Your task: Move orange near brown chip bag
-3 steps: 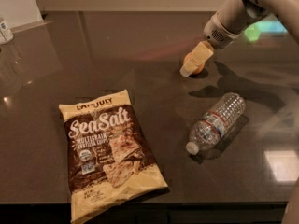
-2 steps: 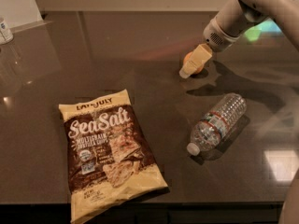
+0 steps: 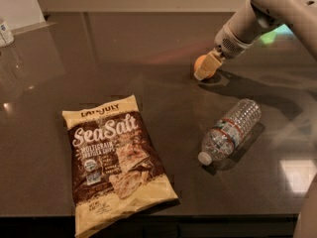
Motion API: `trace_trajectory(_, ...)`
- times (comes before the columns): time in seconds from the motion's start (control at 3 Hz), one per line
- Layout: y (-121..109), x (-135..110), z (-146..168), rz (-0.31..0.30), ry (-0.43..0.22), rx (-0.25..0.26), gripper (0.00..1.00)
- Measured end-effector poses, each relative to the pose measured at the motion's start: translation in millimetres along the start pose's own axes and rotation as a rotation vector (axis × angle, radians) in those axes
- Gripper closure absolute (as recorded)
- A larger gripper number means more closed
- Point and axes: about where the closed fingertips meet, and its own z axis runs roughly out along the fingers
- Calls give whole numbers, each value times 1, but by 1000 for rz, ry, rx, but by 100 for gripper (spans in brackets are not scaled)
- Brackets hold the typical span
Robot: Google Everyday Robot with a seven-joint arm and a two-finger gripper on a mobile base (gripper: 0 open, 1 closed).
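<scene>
The orange (image 3: pixel 199 63) rests on the dark tabletop at the back right, mostly covered by my gripper (image 3: pixel 206 69), whose cream tip reaches down onto it from the right; only the fruit's left side shows. The brown chip bag (image 3: pixel 116 157), brown and cream-yellow with white "Sea Salt" lettering, lies flat at the front left, well apart from the orange and near the table's front edge.
A clear plastic water bottle (image 3: pixel 230 130) lies on its side between the orange and the front right, cap toward the front. A small white container (image 3: pixel 5 32) stands at the far left back. The dark glossy table (image 3: pixel 163 113) ends just short of the bag's front end.
The gripper has stayed at about the same spot on the table. A sliver of the orange still shows at its left side. The bag and bottle have not moved.
</scene>
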Motion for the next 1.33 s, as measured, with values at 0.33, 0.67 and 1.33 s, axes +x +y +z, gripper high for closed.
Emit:
trace_trajectory(0.33,0,-1,-1,-1,-7,0,63)
trace_trajectory(0.67,10,-6,-11,-23,-26,-18,85)
trace_trajectory(1.33,80,-22,-40,-169,-84,-160,100)
